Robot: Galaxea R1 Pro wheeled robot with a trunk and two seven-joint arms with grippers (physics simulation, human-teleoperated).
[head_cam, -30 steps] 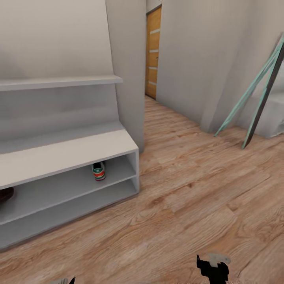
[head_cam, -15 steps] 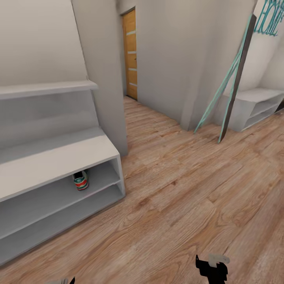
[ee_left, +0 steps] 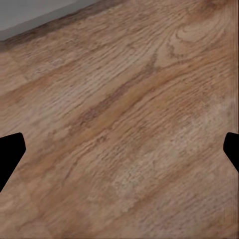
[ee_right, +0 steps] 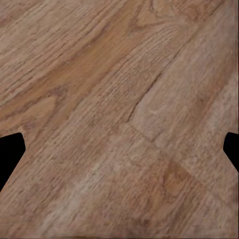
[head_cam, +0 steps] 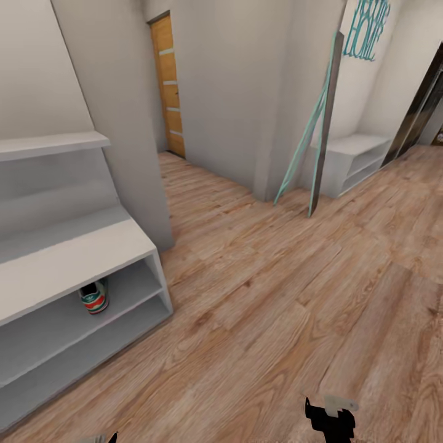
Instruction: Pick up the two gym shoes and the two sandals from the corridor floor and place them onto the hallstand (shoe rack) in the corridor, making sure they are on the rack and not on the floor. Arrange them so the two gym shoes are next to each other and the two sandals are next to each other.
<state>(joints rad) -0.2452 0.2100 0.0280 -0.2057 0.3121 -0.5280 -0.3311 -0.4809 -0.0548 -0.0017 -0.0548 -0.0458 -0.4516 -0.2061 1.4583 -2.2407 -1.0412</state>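
Note:
One gym shoe (head_cam: 94, 297), white with green stripes and a red-orange heel patch, stands heel-out in the upper slot of the pale hallstand (head_cam: 74, 255) at the left. The sandals are out of view. The wood-plank corridor floor (head_cam: 277, 295) spreads across the middle and right. My right gripper (head_cam: 331, 418) hangs low over the floor; in the right wrist view it (ee_right: 119, 149) is open, with bare planks between its fingers. A corner of my left gripper (head_cam: 98, 438) shows at the picture's lower edge. The left wrist view has it (ee_left: 119, 149) open over the planks near the stand's base.
A wall corner (head_cam: 123, 154) rises just right of the hallstand, with an orange door (head_cam: 167, 86) down the passage behind it. A teal-framed panel (head_cam: 317, 129) leans on the far wall beside a second low white bench (head_cam: 357, 157). Teal wall lettering (head_cam: 366, 27) hangs above.
The whole head view has swung to the right, so the hallstand and shoe slid left in the picture and the far bench and lettering came into sight. Both grippers keep their place in the picture.

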